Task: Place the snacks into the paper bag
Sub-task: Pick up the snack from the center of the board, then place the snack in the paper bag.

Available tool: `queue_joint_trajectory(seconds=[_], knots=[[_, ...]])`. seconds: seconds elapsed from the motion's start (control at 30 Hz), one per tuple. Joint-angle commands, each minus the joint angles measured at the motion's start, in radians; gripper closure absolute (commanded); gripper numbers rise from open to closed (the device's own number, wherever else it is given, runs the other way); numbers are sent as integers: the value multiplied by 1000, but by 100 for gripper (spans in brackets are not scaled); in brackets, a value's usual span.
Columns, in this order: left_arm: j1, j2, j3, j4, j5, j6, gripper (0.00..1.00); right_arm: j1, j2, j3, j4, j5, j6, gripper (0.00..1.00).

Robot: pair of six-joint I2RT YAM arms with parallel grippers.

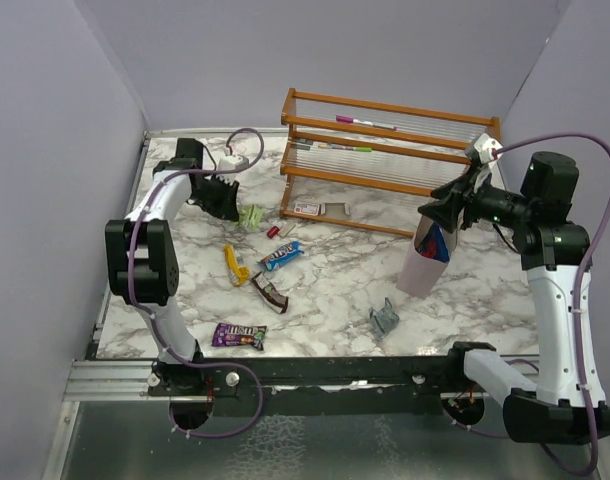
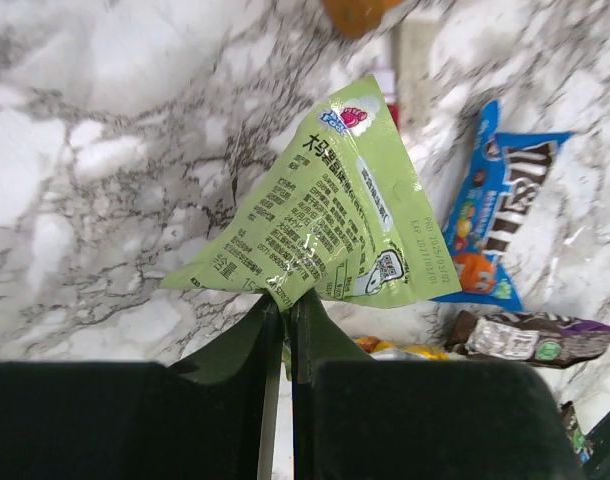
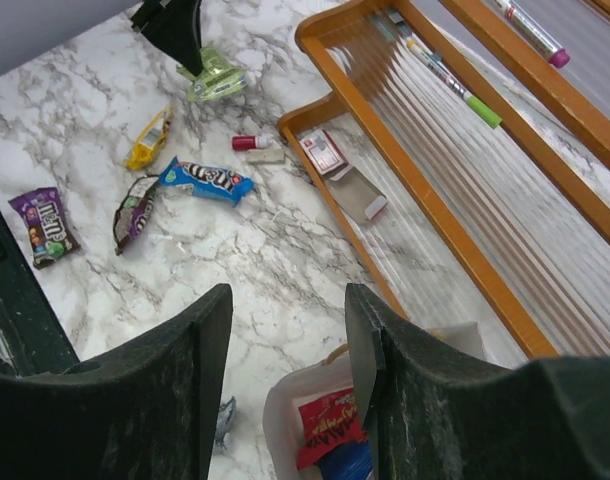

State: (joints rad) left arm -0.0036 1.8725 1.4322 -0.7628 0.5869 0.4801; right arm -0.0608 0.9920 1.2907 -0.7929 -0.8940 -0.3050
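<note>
Marble-veined white tabletop (image 1: 335, 290) fills the overhead view. At its far left, the left gripper (image 1: 228, 203) is down against a crinkled green foil packet (image 1: 250, 217). Nearer the middle, a yellow wrapped bar (image 1: 235, 265), a blue-and-white candy packet (image 1: 281, 256) and a dark brown bar (image 1: 268, 292) lie close together. A purple candy packet (image 1: 239, 335) sits near the front edge, and a crumpled grey-teal wrapper (image 1: 385, 318) lies just left of the pale lilac paper bag (image 1: 417, 275). The bag stands upright at the right, in front of a wooden rack with clear shelves (image 1: 385, 150), with a red-and-blue packet (image 1: 437, 243) showing in its mouth. The right gripper (image 1: 437, 218) hangs over that mouth.

From the left wrist, the left gripper (image 2: 285, 318) is clenched on one edge of the green foil packet (image 2: 325, 220), which fans out past the dark fingers (image 2: 325, 340). The blue-and-white candy packet (image 2: 500, 210) and the dark brown bar (image 2: 530, 338) lie on the marble to the right.

From the right wrist, the right gripper (image 3: 288, 310) is released, its jaws apart with nothing between them. It is directly above the pale lilac paper bag (image 3: 277, 415), where the red-and-blue packet (image 3: 330, 428) rests inside.
</note>
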Motion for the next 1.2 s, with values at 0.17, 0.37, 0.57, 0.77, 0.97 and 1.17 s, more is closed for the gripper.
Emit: queue_joint_trajectory(seconds=[0.17, 0.37, 0.57, 0.77, 0.97, 1.17], knots=[[-119, -244, 98, 28, 153, -119, 100, -5, 48, 100, 157, -129, 175, 50], [-328, -314, 155, 156, 58, -190, 100, 9, 75, 83, 340, -202, 345, 50], [-467, -288, 259, 247, 6, -284, 100, 28, 78, 3, 529, -176, 477, 50], [-558, -270, 295, 328, -33, -359, 100, 72, 143, -40, 601, -141, 564, 45], [-626, -287, 256, 419, -87, -407, 100, 158, 213, -61, 632, -112, 594, 42], [-667, -294, 231, 464, -112, -441, 100, 176, 235, -84, 650, -64, 620, 41]])
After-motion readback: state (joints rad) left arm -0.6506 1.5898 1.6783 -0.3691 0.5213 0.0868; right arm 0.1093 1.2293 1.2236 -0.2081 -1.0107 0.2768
